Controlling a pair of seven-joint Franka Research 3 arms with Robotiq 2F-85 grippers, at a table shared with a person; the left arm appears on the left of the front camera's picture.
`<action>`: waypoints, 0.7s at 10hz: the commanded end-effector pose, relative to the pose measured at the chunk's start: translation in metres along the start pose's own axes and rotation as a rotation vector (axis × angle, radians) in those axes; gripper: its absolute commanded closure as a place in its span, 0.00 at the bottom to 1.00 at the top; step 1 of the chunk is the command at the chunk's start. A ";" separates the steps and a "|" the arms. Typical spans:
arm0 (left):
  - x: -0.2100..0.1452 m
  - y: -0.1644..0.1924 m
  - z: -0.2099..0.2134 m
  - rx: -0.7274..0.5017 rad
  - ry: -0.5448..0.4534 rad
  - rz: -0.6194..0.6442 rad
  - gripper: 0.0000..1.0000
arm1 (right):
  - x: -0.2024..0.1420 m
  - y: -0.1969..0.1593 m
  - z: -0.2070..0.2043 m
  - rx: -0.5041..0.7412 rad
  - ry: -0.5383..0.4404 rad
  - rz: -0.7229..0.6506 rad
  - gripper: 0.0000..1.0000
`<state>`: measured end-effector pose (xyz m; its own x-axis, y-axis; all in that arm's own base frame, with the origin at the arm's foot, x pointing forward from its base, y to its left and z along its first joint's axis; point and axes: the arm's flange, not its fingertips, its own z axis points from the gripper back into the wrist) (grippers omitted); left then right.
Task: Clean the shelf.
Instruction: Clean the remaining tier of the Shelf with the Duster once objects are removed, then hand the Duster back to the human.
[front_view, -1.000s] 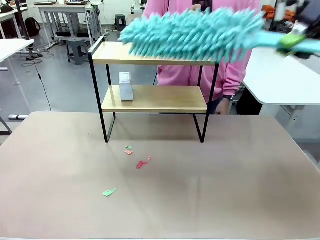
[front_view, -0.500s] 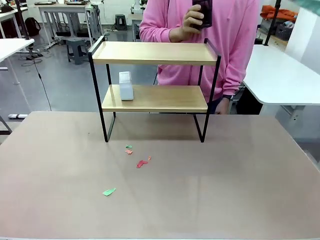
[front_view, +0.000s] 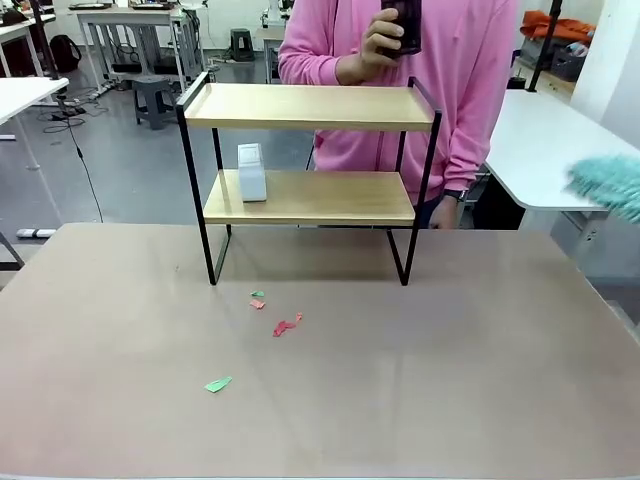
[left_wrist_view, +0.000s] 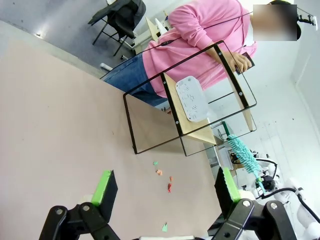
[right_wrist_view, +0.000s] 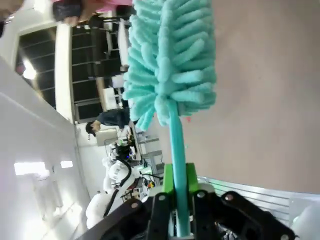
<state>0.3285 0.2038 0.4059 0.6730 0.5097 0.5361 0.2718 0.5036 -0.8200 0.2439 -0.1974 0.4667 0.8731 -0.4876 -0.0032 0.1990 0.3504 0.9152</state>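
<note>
The shelf (front_view: 310, 106) stands at the far middle of the brown table, two wooden boards in a black frame. Its top board is bare. A white box (front_view: 252, 172) stands on the left of the lower board. In the right wrist view my right gripper (right_wrist_view: 178, 187) is shut on the handle of a teal fluffy duster (right_wrist_view: 170, 60). The duster's tip (front_view: 610, 185) pokes in at the right edge of the front view, away from the shelf. My left gripper (left_wrist_view: 166, 186) is open and holds nothing, well back from the shelf (left_wrist_view: 200, 135) and high over the table.
Small red and green paper scraps (front_view: 285, 325) lie on the table in front of the shelf, with one green scrap (front_view: 218, 384) nearer me. A person in pink stands behind the shelf holding a dark object (front_view: 405, 25). A white table (front_view: 560, 160) stands at the right.
A second ago the duster was in the air above the shelf's top board. It then swung away to the right and out of view, and now its tip shows low at the right edge.
</note>
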 end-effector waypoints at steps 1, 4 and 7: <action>-0.003 -0.001 -0.002 -0.017 -0.024 -0.019 0.00 | -0.008 0.007 0.031 0.046 -0.032 0.038 1.00; -0.003 -0.001 -0.002 -0.017 -0.024 -0.019 0.00 | -0.008 0.007 0.031 0.046 -0.032 0.038 1.00; -0.003 -0.001 -0.002 -0.017 -0.024 -0.019 0.00 | -0.008 0.007 0.031 0.046 -0.032 0.038 1.00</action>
<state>0.3284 0.2036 0.4059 0.6729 0.5096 0.5362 0.2720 0.5036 -0.8200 0.2236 -0.2163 0.4831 0.8549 -0.5166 0.0480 0.1449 0.3266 0.9340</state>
